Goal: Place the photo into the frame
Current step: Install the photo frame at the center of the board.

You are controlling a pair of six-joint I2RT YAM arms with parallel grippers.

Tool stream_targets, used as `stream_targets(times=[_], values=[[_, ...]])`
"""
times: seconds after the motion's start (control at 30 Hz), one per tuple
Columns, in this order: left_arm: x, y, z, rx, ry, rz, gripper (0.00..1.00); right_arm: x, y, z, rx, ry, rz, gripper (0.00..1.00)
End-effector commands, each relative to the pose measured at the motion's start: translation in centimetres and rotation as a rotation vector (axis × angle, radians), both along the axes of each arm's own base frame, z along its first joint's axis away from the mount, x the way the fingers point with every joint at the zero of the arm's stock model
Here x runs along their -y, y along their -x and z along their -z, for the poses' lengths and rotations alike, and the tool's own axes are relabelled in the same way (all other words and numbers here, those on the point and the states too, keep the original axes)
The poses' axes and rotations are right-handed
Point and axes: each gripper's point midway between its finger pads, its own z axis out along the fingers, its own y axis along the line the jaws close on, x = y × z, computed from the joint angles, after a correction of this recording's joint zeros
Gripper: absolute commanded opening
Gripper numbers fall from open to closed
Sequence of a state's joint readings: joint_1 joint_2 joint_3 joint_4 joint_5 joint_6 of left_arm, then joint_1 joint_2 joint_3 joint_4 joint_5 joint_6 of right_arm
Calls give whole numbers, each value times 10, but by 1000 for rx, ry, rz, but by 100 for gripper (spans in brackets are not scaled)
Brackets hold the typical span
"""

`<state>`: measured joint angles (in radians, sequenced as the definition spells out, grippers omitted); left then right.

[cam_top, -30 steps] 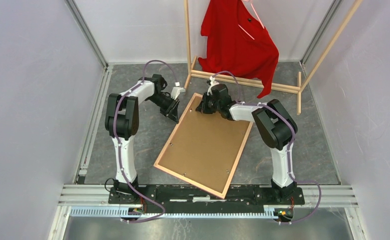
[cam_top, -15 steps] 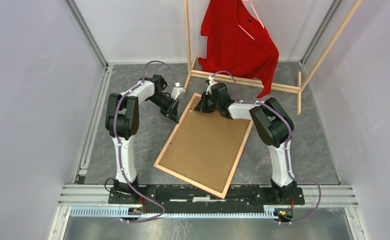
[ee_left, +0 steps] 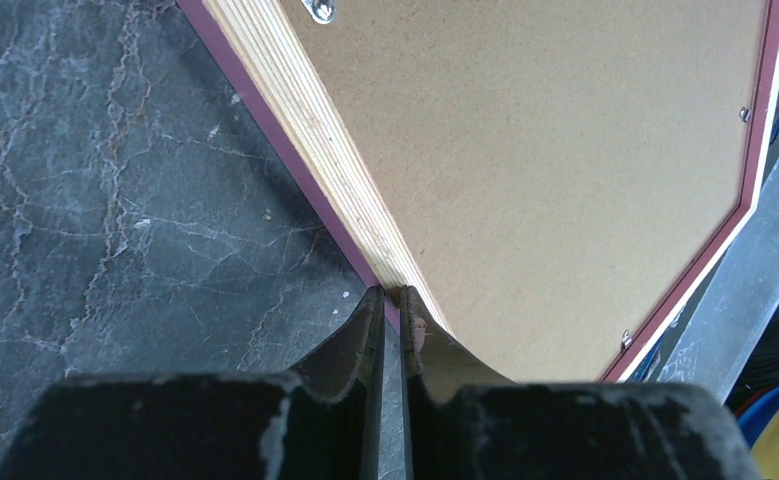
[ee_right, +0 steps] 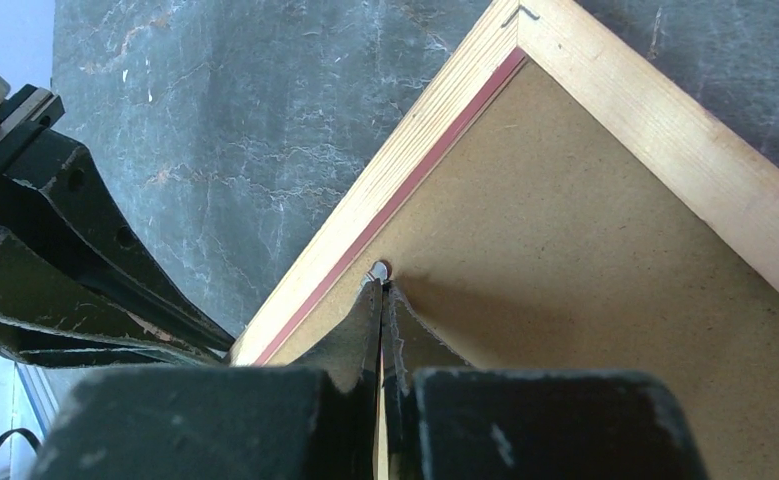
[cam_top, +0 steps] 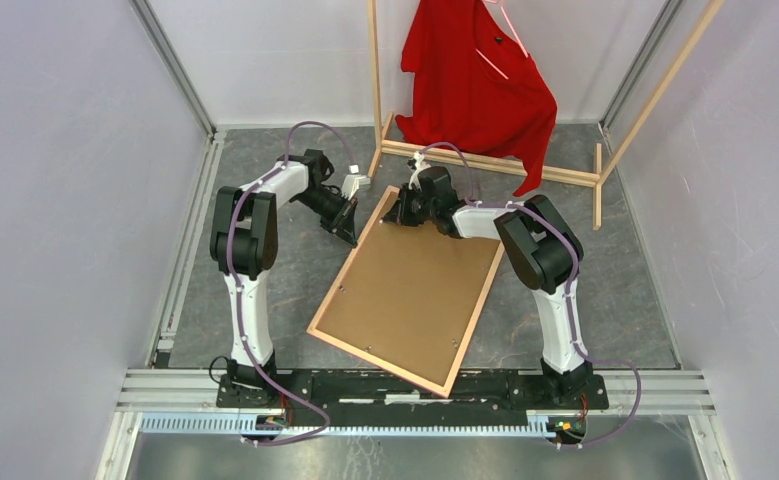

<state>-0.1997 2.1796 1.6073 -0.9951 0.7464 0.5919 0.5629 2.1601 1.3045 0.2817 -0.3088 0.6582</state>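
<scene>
Since a second ago the right arm has drawn in a little toward the far corner of the frame (cam_top: 476,320), its elbow shifting left, and the left gripper (cam_top: 351,236) has closed its fingers; the frame itself lies where it did. It rests flat on the grey surface (cam_top: 275,270), back up and turned at an angle, its light wood rim and thin pink inner edge surrounding a brown backing board (cam_top: 410,290) that fills the opening. The photo cannot be seen in any view. The right gripper (cam_top: 402,212) is closed, its tips resting on the backing board just inside the far corner and touching a small metal tab (ee_right: 379,269) beside the pink edge. The left gripper's fingers are closed to a thin slit, their tips against the outer side of the frame's left rail; whether they pinch anything cannot be told. Beyond the frame, at the back of the surface, stands a wooden clothes rack (cam_top: 485,160) with a red shirt (cam_top: 470,80) hanging on it.
</scene>
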Motion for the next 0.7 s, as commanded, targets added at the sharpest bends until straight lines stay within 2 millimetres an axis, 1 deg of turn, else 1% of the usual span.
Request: stream_targets(times=[0.0,0.33,0.67], values=[[-7,-3,10,27,-47,3,15,-7,-1,7,-18,-6,-8,0],[-6,-3,11,29,-45,7,14,-12,-4,11,-32,-22,-12,0],[-6,-3,10,35,-49,10,14,-18,-1,11,-43,-44,-21,0]])
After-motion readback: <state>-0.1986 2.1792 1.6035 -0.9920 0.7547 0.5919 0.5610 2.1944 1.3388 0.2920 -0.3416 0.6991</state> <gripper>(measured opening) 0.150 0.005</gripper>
